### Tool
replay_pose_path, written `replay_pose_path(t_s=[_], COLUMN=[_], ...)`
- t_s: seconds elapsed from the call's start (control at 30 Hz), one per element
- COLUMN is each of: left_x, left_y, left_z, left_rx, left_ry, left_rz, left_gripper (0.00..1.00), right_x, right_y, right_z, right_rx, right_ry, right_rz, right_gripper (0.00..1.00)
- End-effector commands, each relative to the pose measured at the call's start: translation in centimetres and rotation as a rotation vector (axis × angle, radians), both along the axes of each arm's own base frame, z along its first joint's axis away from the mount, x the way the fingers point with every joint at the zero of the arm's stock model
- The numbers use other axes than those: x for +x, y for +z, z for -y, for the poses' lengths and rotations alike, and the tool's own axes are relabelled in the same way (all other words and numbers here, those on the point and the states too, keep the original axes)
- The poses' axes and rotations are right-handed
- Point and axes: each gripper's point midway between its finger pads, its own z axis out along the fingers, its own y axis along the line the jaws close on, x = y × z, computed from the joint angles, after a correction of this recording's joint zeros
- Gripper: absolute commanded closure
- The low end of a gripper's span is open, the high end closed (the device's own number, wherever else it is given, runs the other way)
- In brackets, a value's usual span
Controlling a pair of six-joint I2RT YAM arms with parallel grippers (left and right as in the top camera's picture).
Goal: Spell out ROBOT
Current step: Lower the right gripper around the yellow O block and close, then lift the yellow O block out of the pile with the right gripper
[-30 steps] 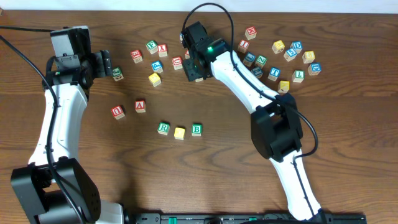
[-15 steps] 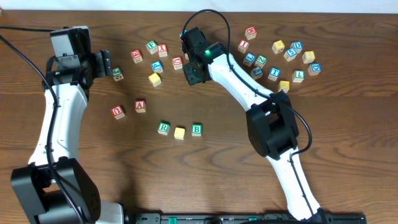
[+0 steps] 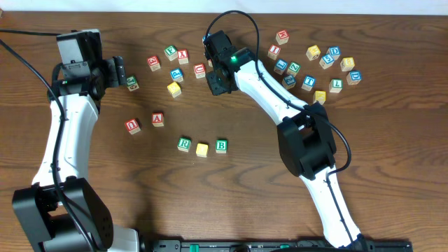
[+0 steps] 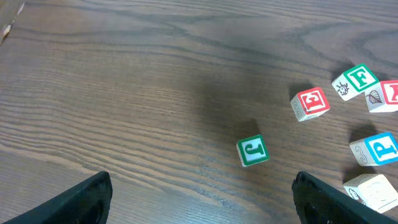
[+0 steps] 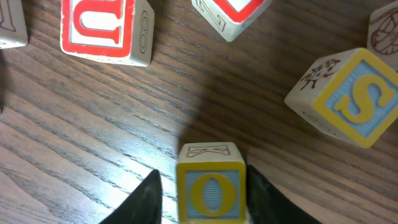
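A green-framed R cube [image 3: 184, 144], a yellow-faced cube [image 3: 202, 149] and a green-framed B cube [image 3: 221, 145] stand in a row at the table's middle. The blue-framed T cube [image 3: 309, 82] lies in the right cluster. A yellow-framed O cube [image 5: 211, 186] sits between the fingers of my right gripper [image 5: 202, 188]. Its right finger touches the cube and the left finger leaves a narrow gap. From above, the right gripper [image 3: 214, 70] hides this cube. My left gripper [image 4: 202, 202] is wide open over bare wood, near a green J cube [image 4: 252, 151].
Red-framed A [image 3: 157, 118] and U [image 3: 132, 125] cubes lie left of the row. Several loose cubes surround the right gripper, among them a red U [image 5: 102, 28] and a yellow-framed S [image 5: 351, 99]. More cubes cluster at the back right [image 3: 329, 63].
The right arm has lowered slightly, and its jaws have narrowed around the O cube. The left arm and the row of cubes have not moved.
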Motion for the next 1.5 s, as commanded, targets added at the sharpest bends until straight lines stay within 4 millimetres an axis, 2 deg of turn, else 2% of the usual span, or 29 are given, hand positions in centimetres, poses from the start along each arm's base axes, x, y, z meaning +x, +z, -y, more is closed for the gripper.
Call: replay_pose_path(t_s=[0.0, 0.63, 0.7, 0.77, 1.3, 1.47], left_x=[-0.11, -0.12, -0.12, -0.12, -0.11, -0.11], left_y=[-0.72, -0.73, -0.73, -0.73, -0.72, -0.72], left_z=[-0.26, -0.26, -0.26, -0.26, -0.26, -0.26], left_rx=[0.003, 0.003, 0.003, 0.003, 0.003, 0.003], left_ry=[0.002, 0.002, 0.002, 0.002, 0.002, 0.002], left_rz=[-0.019, -0.019, -0.019, -0.019, -0.019, -0.019], left_gripper=[0.09, 0.09, 0.09, 0.09, 0.09, 0.09], right_x=[-0.27, -0.29, -0.27, -0.27, 0.09, 0.47], right_y=[-0.33, -0.34, -0.33, -0.33, -0.12, 0.52], right_z=[-0.39, -0.38, -0.39, -0.39, -0.62, -0.72], right_rx=[0.002, 0.001, 0.002, 0.002, 0.012, 0.011], right_ry=[0.006, 0.007, 0.007, 0.007, 0.008, 0.015], right_rz=[-0.007, -0.007, -0.007, -0.007, 0.01, 0.029], right_gripper=[0.67, 0.72, 0.81, 0.84, 0.83, 0.83])
